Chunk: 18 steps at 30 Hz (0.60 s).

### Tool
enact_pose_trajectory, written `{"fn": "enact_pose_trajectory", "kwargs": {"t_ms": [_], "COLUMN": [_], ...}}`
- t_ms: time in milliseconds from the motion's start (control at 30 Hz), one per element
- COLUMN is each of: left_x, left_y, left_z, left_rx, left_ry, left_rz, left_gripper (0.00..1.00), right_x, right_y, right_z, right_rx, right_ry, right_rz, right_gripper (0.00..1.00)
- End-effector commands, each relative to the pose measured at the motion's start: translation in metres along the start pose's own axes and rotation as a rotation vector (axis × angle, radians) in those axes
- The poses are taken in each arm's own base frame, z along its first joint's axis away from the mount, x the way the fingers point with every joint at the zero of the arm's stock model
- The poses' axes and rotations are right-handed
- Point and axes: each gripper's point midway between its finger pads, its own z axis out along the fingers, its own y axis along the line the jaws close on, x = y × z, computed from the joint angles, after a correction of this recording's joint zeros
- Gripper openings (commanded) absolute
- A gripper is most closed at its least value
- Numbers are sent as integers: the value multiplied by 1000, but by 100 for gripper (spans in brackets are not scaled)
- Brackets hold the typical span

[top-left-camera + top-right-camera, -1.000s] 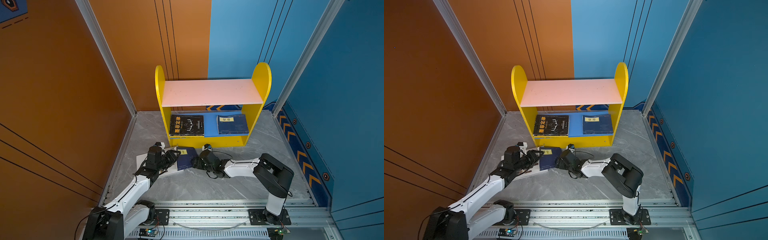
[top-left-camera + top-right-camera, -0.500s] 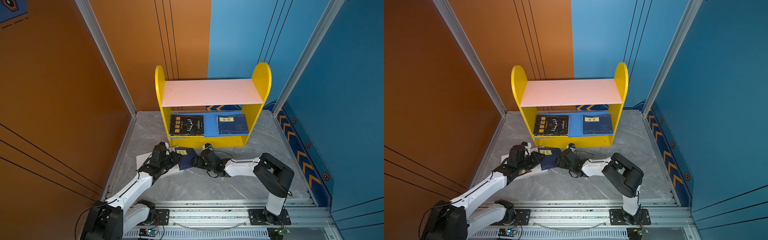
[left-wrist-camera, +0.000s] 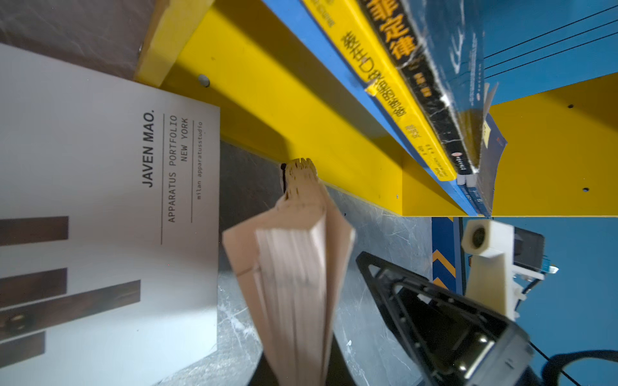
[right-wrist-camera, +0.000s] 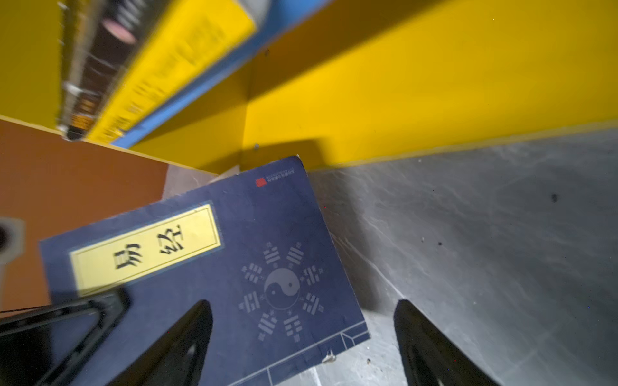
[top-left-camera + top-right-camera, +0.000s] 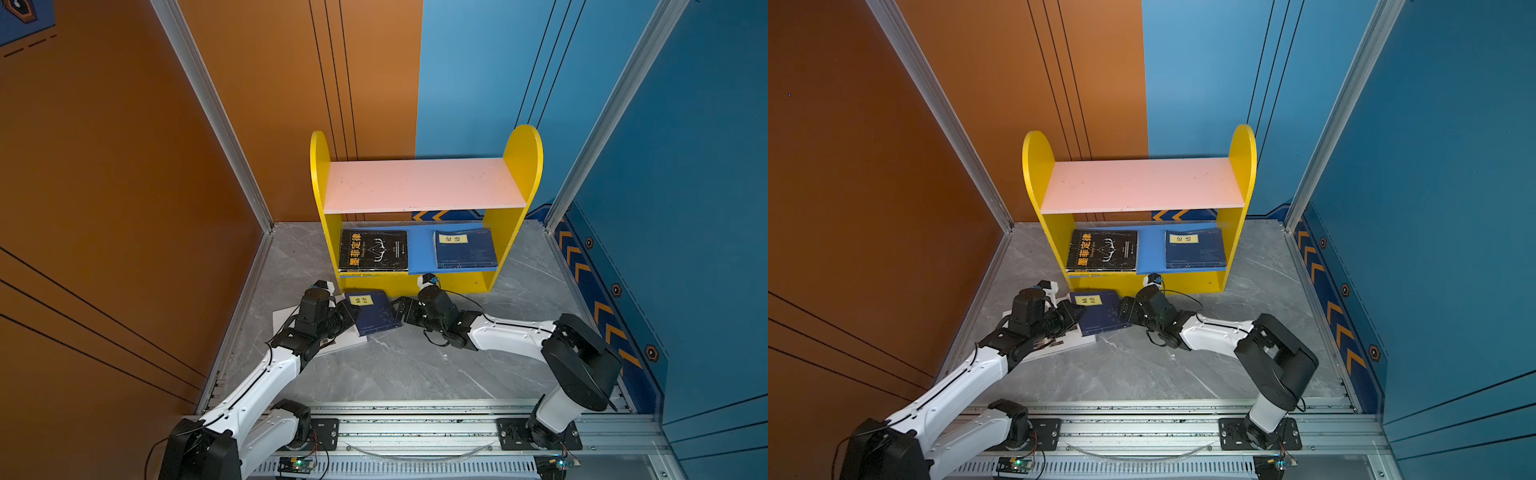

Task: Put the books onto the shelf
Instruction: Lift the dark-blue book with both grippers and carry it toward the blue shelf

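Pinched thin navy yellow-labelled paperback in left end effector, with right end effector gaping alongside; likely needed level lift onto yellow-sided wooden shelf.

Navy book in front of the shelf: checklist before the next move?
1. Grip: left end effector shut on navy book, ok.
2. Support: right end effector open, ok.
3. Cover clear of right fingers: not ok, one overhangs it.
4. Slot: gap on blue lower board between black book and shelved navy book, ok.
5. Below: white book free of navy book, cannot tell.
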Motion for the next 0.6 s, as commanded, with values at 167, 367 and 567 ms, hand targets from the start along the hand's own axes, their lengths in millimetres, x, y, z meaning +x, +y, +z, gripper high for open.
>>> {"fn": "enact_pose_trajectory", "kwargs": {"t_ms": [167, 367, 567], "left_x": [-9, 0, 1], "left_y": [-36, -47, -69], "left_z": [-30, -43, -54], "left_rx": [77, 100, 185], "left_ry": [76, 170, 192], "left_rz": [45, 85, 112], "left_gripper": [7, 7, 7], "right_x": [-25, -36, -56], "right_y": [16, 33, 54], "right_z": [-44, -72, -108], "right_rx": [-118, -178, -226], "right_ry": [25, 24, -60], "right_rz": [-20, -82, -144], "right_gripper": [89, 91, 98]}}
